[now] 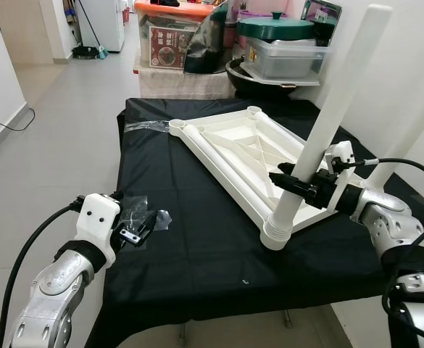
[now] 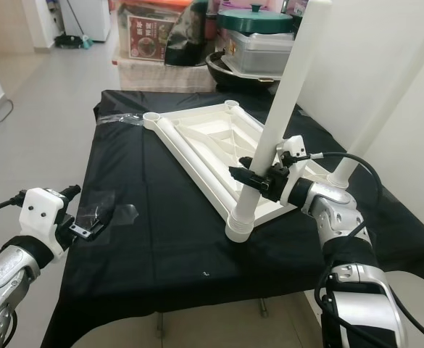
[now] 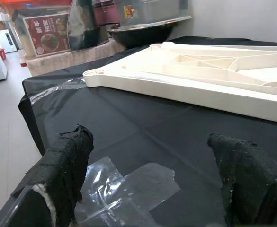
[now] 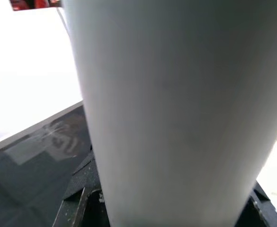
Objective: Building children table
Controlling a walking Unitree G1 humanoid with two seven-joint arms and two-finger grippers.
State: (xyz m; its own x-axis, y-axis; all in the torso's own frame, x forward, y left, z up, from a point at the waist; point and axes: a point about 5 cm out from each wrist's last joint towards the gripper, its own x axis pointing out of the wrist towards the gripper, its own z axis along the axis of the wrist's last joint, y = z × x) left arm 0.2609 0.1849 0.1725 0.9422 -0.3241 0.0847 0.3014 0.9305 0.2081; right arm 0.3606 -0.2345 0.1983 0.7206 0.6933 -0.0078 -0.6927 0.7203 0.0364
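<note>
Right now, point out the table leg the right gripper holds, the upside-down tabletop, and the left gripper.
table leg (image 1: 326, 119): left eye view, middle of the white tube.
tabletop (image 1: 219, 165): left eye view, its long near edge rail.
left gripper (image 3: 152, 156): left wrist view, midway between its open fingertips.
right gripper (image 1: 293, 181): left eye view, closed around the leg.

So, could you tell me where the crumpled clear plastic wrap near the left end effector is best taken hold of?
Grip the raised, crumpled edge of the clear plastic wrap nearest the left end effector, coming in low from the table's near left side. Most of it lies flat on the black cloth, so its lifted wrinkles probably offer the only purchase. The fingers are open, pointed along it.
</note>
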